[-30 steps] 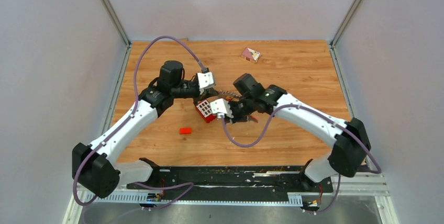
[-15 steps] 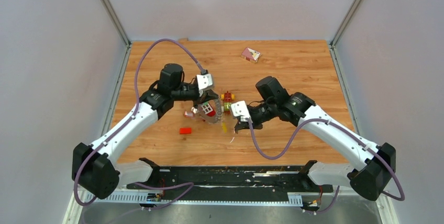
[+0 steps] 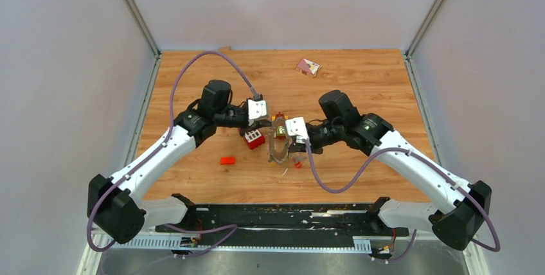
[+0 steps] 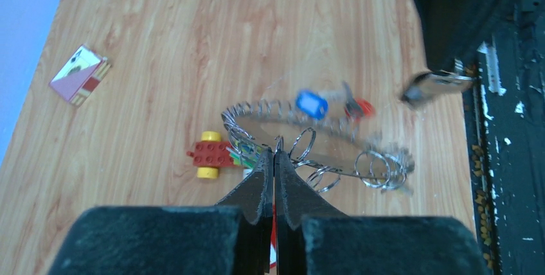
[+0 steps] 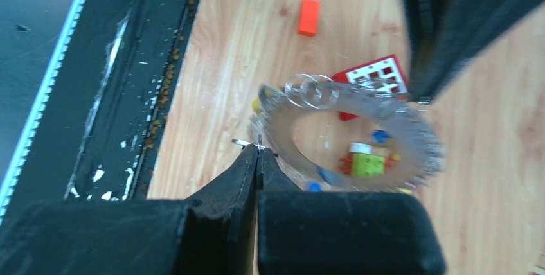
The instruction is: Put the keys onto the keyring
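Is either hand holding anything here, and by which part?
The keyring is pinched by the left hand only: it grips the coiled rim at its near edge, the right hand a small thin metal piece.

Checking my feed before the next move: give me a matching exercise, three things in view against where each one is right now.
Things:
1. keyring
2. small red brick
3. card box

Places:
A. by the far edge of the table
B. pinched in the shut jaws of the left arm
C. lying alone, close to the left arm

Pairs: 1-B, 2-C, 3-A
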`<state>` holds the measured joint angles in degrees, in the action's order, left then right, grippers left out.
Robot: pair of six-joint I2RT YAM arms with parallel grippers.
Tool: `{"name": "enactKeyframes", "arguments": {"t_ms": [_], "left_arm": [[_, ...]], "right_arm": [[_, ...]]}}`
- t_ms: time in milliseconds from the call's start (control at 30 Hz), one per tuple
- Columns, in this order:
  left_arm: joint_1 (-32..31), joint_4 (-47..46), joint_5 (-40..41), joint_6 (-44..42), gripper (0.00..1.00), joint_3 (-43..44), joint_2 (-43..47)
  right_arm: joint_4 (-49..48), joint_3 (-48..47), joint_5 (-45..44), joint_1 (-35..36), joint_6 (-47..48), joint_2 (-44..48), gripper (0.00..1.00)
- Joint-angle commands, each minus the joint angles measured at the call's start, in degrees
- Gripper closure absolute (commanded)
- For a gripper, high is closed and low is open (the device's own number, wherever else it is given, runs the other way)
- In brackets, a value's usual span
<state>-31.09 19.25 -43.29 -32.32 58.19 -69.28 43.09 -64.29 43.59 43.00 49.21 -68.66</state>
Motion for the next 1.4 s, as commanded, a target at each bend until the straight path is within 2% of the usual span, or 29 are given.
{"name": "enactKeyframes", "arguments": {"t_ms": [0,233,467,533,967,1367], "left_arm": [[-2.06,-1.02,-4.07,-4.48,1.0,-0.75,3.4],[-4.41,0.58,-10.86,-14.14,1.0,-3.59,5.51],[-4.42,6.72,-18.96,-30.43,1.0,-6.69,5.77],[-4.47,6.86,-20.34,-32.76,1.0,-8.07,5.89],[-4.57,5.18,-21.75,-33.67,1.0,-10.47,6.56],[-4.51,2.41,-20.53,-28.56,1.0,-10.47,6.34]], "right_arm": [[-3.71,-3.63,-2.92,-1.04,0.48,3.71,1.0],[-6.9,-0.22,-5.59,-1.26,4.49,7.04,1.0],[-13.8,5.02,-6.78,-0.78,5.15,6.92,1.0],[-14.77,5.65,-6.96,-0.18,5.19,6.31,1.0],[-16.11,7.84,-9.19,6.28,6.22,2.28,1.0],[-16.25,7.74,-9.52,8.29,5.97,2.09,1.0]]}}
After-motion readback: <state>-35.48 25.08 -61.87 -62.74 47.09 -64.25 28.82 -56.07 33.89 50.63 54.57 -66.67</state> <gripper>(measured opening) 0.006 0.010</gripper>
